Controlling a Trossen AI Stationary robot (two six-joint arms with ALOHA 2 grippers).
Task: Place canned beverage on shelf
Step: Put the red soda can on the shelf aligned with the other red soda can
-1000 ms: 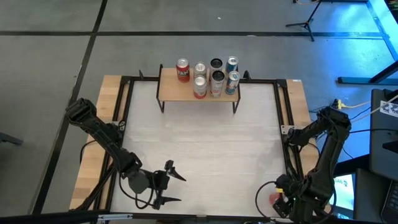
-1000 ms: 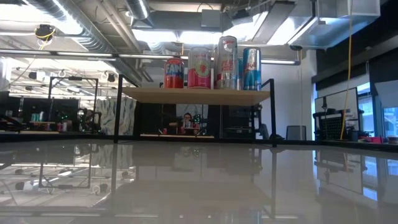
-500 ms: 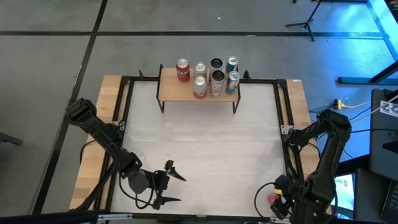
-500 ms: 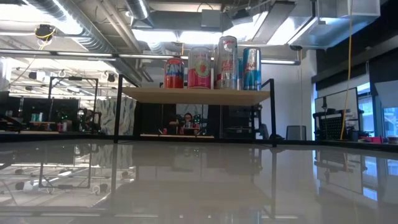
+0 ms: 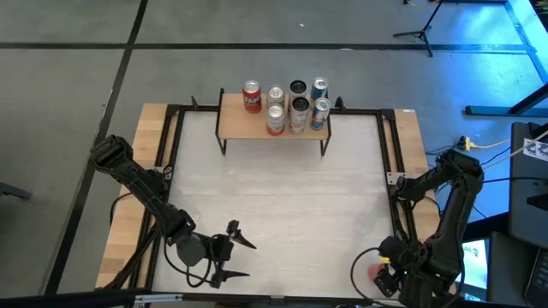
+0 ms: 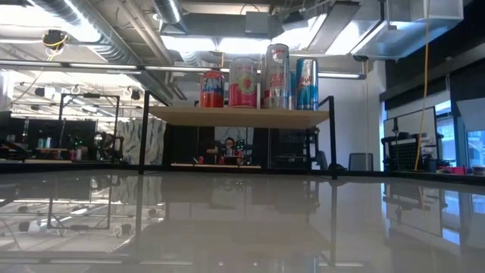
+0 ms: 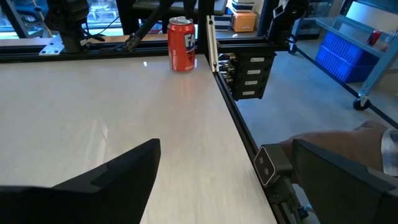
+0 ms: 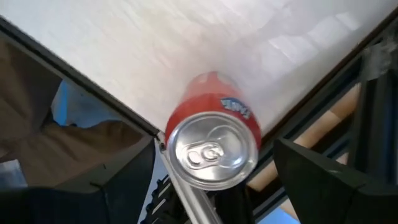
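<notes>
A red can (image 8: 211, 140) stands upright on the white table at its near right corner, beside the black frame rail; the left wrist view shows the red can (image 7: 181, 45) too. My right gripper (image 8: 214, 148) hangs open above it, pointing down. One finger stands on each side of the can's top, with a gap on both sides. In the high view the can (image 5: 375, 272) peeks out from under that gripper. The shelf (image 5: 235, 124) stands at the table's far edge with several cans (image 5: 287, 104) upright on its board. My left gripper (image 5: 248, 260) waits open near the table's front left.
A black frame rail (image 7: 233, 118) runs round the table's edge. Wooden side boards (image 5: 128, 214) flank the white top. Something brown, perhaps a person's hand (image 7: 373, 134), shows past the near edge. The white tabletop (image 5: 291, 197) between the shelf and the grippers is bare.
</notes>
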